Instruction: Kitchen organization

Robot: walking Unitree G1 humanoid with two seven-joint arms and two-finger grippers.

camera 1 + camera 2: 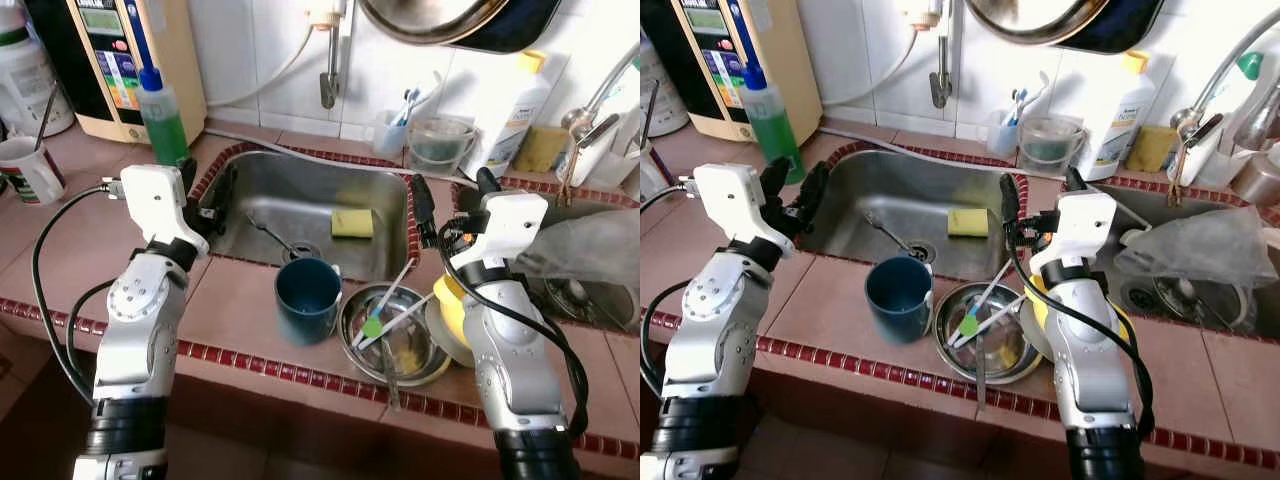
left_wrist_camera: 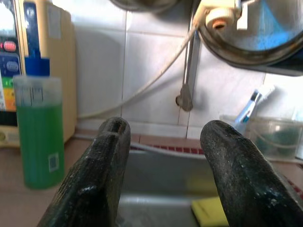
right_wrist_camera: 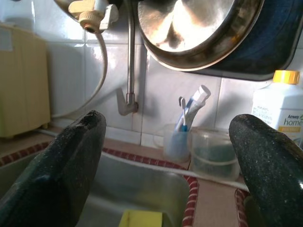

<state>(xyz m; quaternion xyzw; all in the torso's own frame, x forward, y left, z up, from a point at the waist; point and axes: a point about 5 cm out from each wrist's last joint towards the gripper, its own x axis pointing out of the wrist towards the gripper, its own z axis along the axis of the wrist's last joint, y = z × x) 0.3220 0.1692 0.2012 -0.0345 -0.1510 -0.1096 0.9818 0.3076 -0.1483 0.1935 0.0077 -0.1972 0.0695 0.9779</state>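
Dishes wait at the front edge of the bench (image 1: 240,300), just ahead of the sink (image 1: 300,200), and I stand over them with both arms raised. My left end effector (image 1: 212,200) hovers at the sink's left rim, fingers well apart and holding nothing; through its wrist camera I look between them at the sink and the tiled wall. My right end effector (image 1: 450,205) sits at the sink's right rim, spread wider still and likewise empty, aimed across the basin toward the toothbrush cup (image 3: 179,139) and the clear tub beside it.

The things I judge to be the work are close below me: a blue cup (image 1: 307,298) standing upright on the bench, touching or nearly touching a steel bowl (image 1: 395,340) that holds a few utensils, one with a green tip (image 1: 373,326). A yellow dish (image 1: 448,305) lies partly hidden under my right forearm. Inside the sink are a yellow sponge (image 1: 352,222) and a spoon (image 1: 268,235) near the drain.

I read this pose as a ready stance: both arms parted to either side of the basin so that neither blocks my head camera's view of the cup and bowl, and both opened wide enough for a first grasp. The cup looks the easiest start, since it stands free and upright. The utensils lean loosely on the bowl's rim, so lifting the bowl carelessly could tip them out.
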